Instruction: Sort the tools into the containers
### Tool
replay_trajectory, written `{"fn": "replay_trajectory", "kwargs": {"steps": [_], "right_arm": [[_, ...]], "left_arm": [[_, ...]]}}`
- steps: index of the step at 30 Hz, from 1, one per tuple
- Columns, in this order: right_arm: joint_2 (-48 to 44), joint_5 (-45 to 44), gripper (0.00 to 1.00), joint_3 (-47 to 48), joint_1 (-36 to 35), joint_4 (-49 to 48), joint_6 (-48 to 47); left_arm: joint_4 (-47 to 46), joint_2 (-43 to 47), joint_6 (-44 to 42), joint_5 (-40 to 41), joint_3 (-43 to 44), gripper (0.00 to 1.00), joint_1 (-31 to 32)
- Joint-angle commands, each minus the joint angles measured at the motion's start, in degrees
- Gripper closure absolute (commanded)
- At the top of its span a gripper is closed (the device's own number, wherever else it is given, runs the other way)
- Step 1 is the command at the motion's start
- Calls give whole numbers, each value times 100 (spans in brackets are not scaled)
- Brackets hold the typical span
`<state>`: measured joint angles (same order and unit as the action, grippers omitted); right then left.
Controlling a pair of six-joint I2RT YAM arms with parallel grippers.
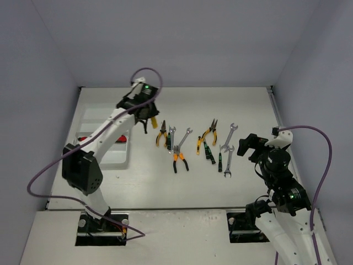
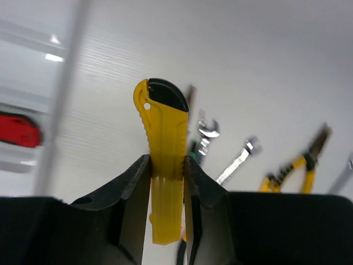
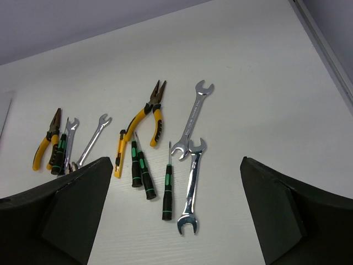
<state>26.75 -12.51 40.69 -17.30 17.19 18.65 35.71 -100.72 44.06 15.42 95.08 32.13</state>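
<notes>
My left gripper [image 1: 146, 118] is shut on a yellow cutter [image 2: 164, 143] with a black tip and holds it above the table, just right of the white organiser tray [image 1: 97, 119]. A red cutter [image 2: 19, 130] lies in the tray. The other tools lie in a loose row mid-table: orange-handled pliers [image 1: 161, 134], more pliers [image 3: 145, 113], silver wrenches [image 3: 192, 117], a second wrench [image 3: 190, 190], black-green screwdrivers [image 3: 167, 187] and another yellow cutter [image 3: 119, 155]. My right gripper [image 1: 251, 146] is open and empty, just right of the row and above the table.
Grey walls enclose the white table on three sides. The tray's long compartments lie at the left, partly hidden by my left arm [image 1: 107, 132]. A purple cable [image 1: 149, 77] loops over the left wrist.
</notes>
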Motion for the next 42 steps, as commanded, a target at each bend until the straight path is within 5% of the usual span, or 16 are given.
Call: {"fn": "replay_trajectory", "kwargs": {"steps": [1, 8, 15, 24, 31, 38, 42], "right_arm": [[-26, 35, 0, 18, -51, -313, 50], [-104, 56, 0, 9, -93, -322, 55], [-126, 30, 0, 9, -150, -322, 50], [-100, 12, 0, 0, -177, -322, 42], [-64, 3, 0, 1, -194, -322, 34], [-68, 3, 0, 1, -203, -322, 33], [-91, -20, 0, 1, -212, -322, 39]], "left_arm": [[-90, 766, 1025, -33, -1059, 94, -1473], [-659, 1393, 1564, -346, -2192, 94, -3324], [-811, 1000, 1857, -537, -2223, 94, -4253], [-674, 370, 2402, -673, -2134, 82, -4496], [-518, 655, 2606, -360, -2316, 71, -4495], [-435, 807, 2464, -362, -2271, 49, -4499], [-438, 972, 2182, -416, -2208, 47, -4362]]}}
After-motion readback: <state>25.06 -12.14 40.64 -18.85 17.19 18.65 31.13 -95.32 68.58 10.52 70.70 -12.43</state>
